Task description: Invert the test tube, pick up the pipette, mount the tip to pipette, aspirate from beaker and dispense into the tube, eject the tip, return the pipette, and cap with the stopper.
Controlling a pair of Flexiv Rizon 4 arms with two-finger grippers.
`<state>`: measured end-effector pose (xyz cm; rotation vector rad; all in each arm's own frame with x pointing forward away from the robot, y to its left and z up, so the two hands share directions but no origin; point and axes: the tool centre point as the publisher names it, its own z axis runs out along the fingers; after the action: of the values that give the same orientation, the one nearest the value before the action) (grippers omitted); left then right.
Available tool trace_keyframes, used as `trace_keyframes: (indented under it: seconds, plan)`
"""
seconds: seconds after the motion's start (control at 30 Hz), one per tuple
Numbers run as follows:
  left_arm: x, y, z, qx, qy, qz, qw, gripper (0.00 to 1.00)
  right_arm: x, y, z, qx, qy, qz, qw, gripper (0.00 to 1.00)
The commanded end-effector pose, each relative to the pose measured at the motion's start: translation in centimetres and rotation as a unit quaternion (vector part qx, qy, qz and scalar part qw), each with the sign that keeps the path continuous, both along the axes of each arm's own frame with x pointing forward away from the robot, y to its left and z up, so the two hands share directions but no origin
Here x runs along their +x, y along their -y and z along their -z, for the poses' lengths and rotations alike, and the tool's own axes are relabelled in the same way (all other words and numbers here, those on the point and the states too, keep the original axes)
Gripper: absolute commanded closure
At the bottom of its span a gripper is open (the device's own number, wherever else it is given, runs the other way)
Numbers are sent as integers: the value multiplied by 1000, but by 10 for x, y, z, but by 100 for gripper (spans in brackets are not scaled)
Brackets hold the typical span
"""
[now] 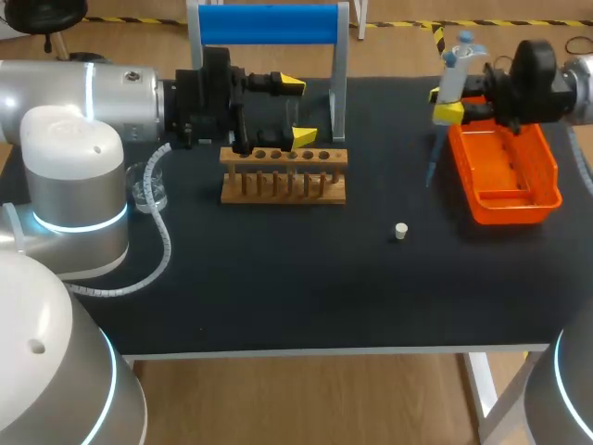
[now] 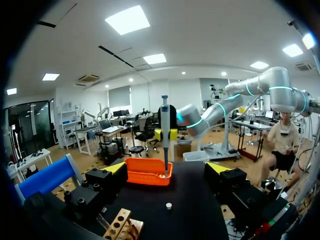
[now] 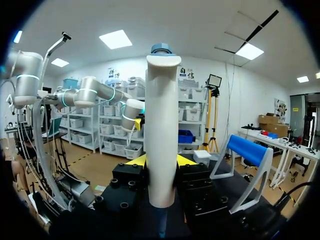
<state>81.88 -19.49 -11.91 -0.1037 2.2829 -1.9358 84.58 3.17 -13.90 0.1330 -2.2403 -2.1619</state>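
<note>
Beside the orange tray (image 1: 519,215), the right gripper (image 1: 445,104) clamps the pipette (image 1: 452,79) upright by its white body; likely light, stiff, slick plastic with a delicate tip, best held mid-body.

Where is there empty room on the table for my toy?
The front strip, on the near side of the wooden rack and the white stopper, is bare. So is the gap between rack and orange tray. The back is crowded: left gripper, blue stand, pipette in the right gripper.
</note>
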Motion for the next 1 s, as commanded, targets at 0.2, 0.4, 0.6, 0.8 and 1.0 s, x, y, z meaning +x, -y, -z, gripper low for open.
trace_keyframes:
  seconds: [0.2, 0.4, 0.6, 0.8, 1.0]
  plan:
    - [0, 0, 0, 1, 0, 0, 1000, 0, -1, 2, -1, -1, 0, -1, 1000, 100]
    - [0, 0, 0, 1, 0, 0, 1000, 0, -1, 2, -1, -1, 0, -1, 1000, 100]
    - [0, 0, 0, 1, 0, 0, 1000, 0, -1, 2, -1, -1, 0, -1, 1000, 100]
    - [0, 0, 0, 1, 0, 0, 1000, 0, -1, 2, -1, -1, 0, -1, 1000, 100]
    - [0, 0, 0, 1, 0, 0, 1000, 0, -2, 15, -2, 9, -8, -3, 1000, 100]
